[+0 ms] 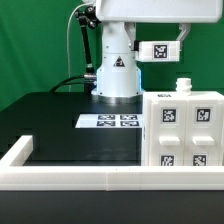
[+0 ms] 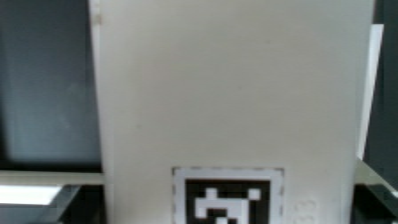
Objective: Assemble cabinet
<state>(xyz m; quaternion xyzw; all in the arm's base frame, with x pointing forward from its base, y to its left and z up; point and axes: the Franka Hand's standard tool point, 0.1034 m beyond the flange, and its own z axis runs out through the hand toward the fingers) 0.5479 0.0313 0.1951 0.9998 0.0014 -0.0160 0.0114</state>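
Observation:
The cabinet's big white shell (image 1: 152, 135) stands on the black table at the exterior view's right. Several square tags mark its front, and a small white knob (image 1: 183, 85) sticks up from its top. High above it my gripper (image 1: 168, 42) holds a white tagged cabinet part (image 1: 155, 50) clear of the table. That part (image 2: 222, 90) fills the middle of the wrist view as a long white panel with its tag (image 2: 231, 195) at one end. My fingers show at its two sides there.
The marker board (image 1: 108, 121) lies flat in front of the robot base (image 1: 115, 75). A long low white border rail (image 1: 70, 177) runs along the front and up the exterior view's left side. A green curtain hangs behind.

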